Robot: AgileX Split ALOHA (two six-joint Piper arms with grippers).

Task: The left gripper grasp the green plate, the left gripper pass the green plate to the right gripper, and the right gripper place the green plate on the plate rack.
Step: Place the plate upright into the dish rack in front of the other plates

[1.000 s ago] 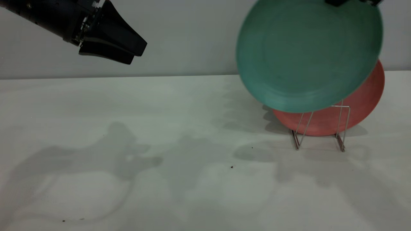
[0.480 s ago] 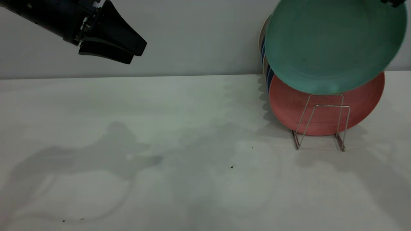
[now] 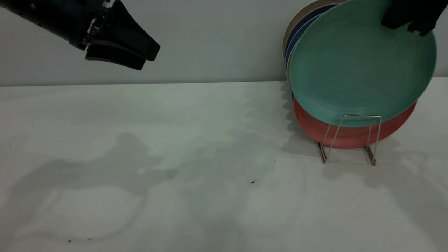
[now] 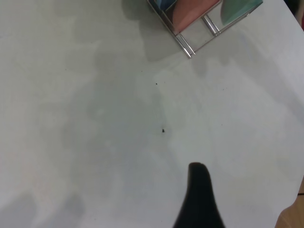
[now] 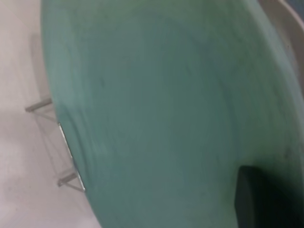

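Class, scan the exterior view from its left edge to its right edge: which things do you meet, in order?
left gripper → green plate → right gripper

teal-green plate (image 3: 353, 70), salmon-pink plate (image 3: 346, 134), silver rack (image 3: 350, 140)

you're looking at soft, even, rather dim light with no glare. broad grey shadows lie across the white table (image 3: 196, 147), with another beneath the plate rack (image 3: 350, 140). the green plate (image 3: 360, 63) looks slightly blurred at its rim; in your right wrist view it fills the picture, soft and out of focus.
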